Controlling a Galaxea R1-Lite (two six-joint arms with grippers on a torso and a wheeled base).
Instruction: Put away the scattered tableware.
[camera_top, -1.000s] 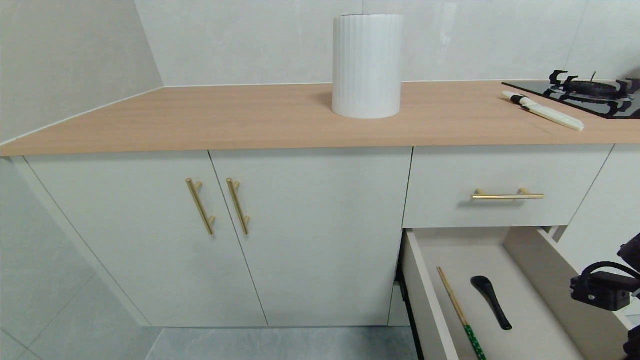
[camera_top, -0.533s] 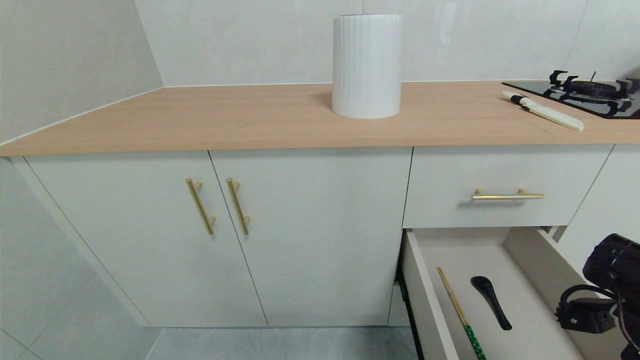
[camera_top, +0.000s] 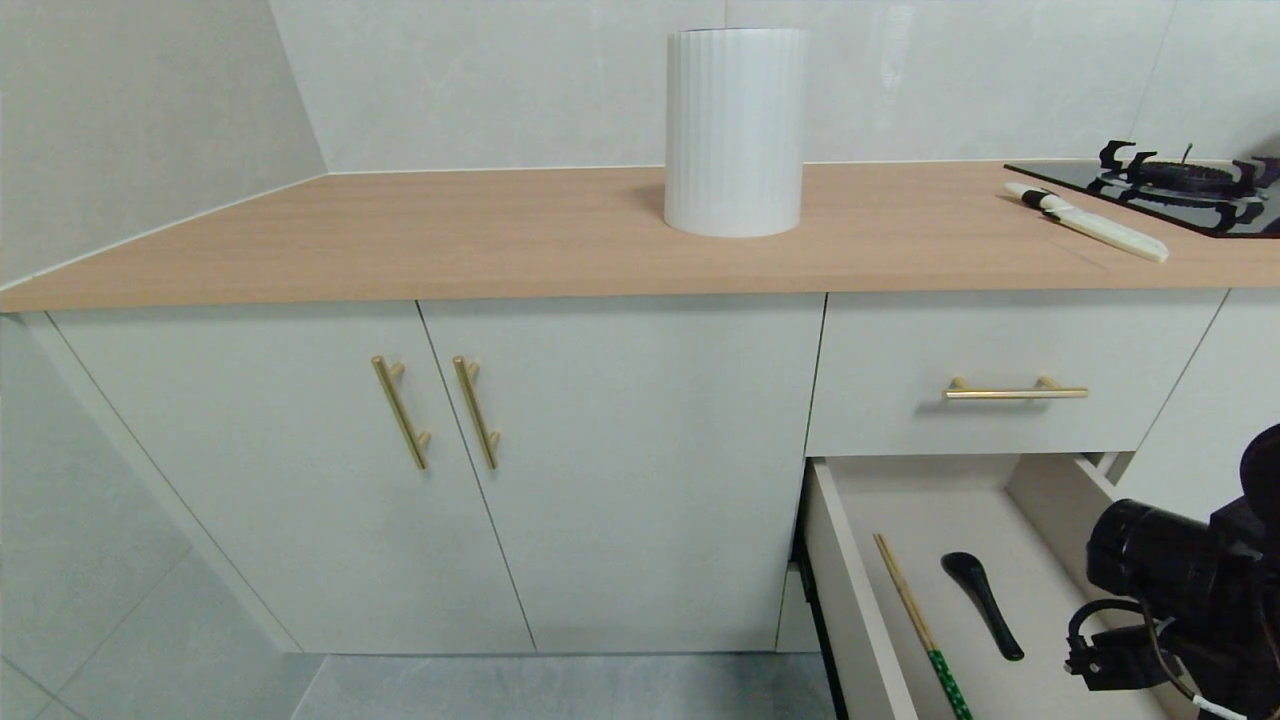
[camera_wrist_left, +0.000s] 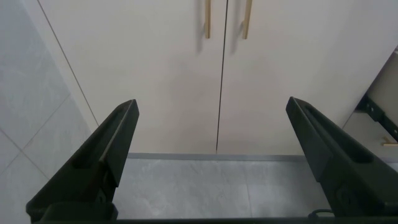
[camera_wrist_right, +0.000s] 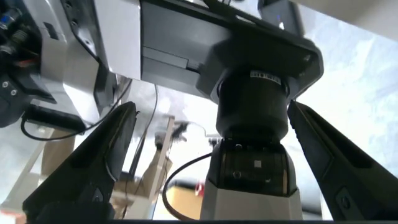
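A white-sheathed knife (camera_top: 1086, 222) lies on the wooden counter (camera_top: 480, 235) just before the stove (camera_top: 1180, 190). Below it the lower drawer (camera_top: 850, 590) stands pulled out; green-tipped chopsticks (camera_top: 920, 625) and a black spoon (camera_top: 982, 603) lie side by side on its floor. My right arm (camera_top: 1170, 590) hangs over the drawer's right side. My right gripper (camera_wrist_right: 211, 107) is open with nothing between its fingers. My left gripper (camera_wrist_left: 211, 104) is open too and empty, low before the double cabinet doors (camera_wrist_left: 224, 74).
A tall white ribbed canister (camera_top: 735, 130) stands at the back middle of the counter. The upper drawer (camera_top: 1010, 370) with its brass handle is closed. Grey tiled floor (camera_top: 560, 690) lies before the cabinets, and a wall bounds the counter's left end.
My right arm has swung further into the head view from the lower right, leftward over the open drawer's right side. The tableware and the drawer have not moved.
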